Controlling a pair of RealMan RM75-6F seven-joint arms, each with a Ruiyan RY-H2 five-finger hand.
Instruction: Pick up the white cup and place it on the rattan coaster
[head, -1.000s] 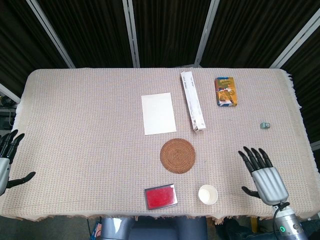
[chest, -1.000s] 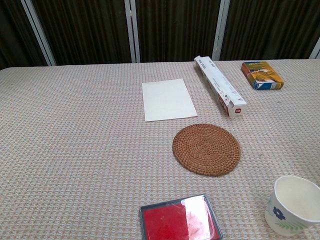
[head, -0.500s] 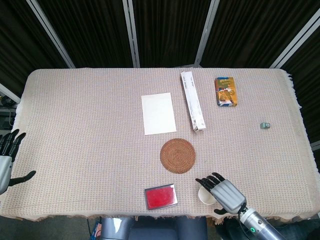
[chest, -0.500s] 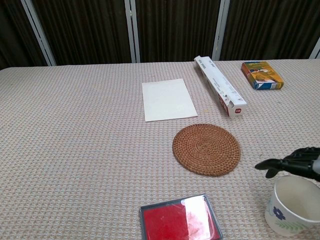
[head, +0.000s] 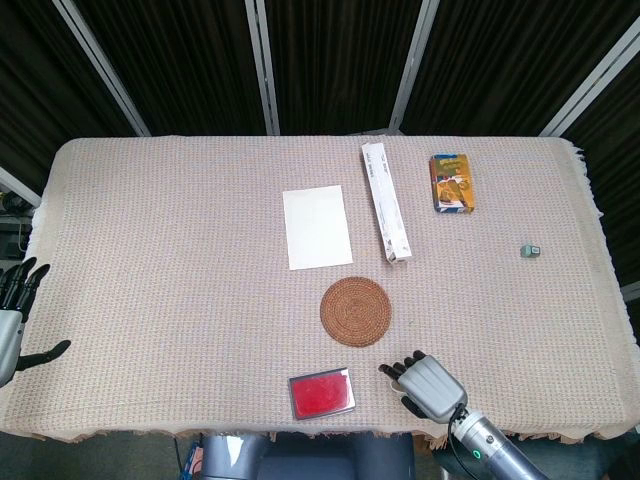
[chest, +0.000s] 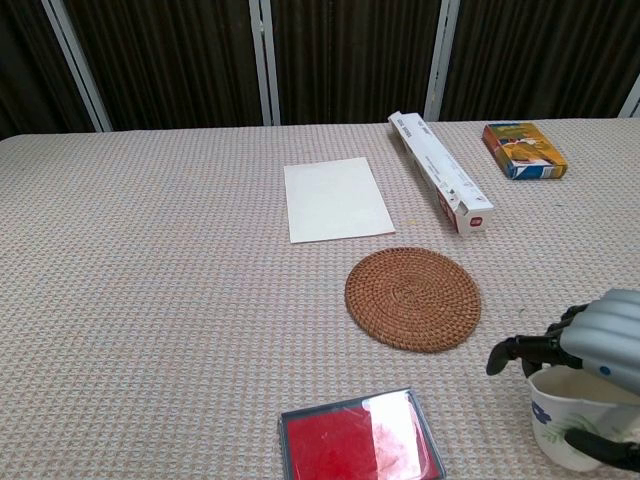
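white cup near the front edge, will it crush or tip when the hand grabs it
The white cup looks like thin paper with a rolled rim and a printed flower, so it is probably light and could dent under a firm squeeze. It appears empty and narrows toward its base, so a sideways nudge might tip or slide it on the woven cloth. The right hand sits over its mouth.

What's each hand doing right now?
Left hand: open, holds nothing, at the table's edge.
Right hand: over the white cup, fingers curled around its rim; firm grip cannot be told.
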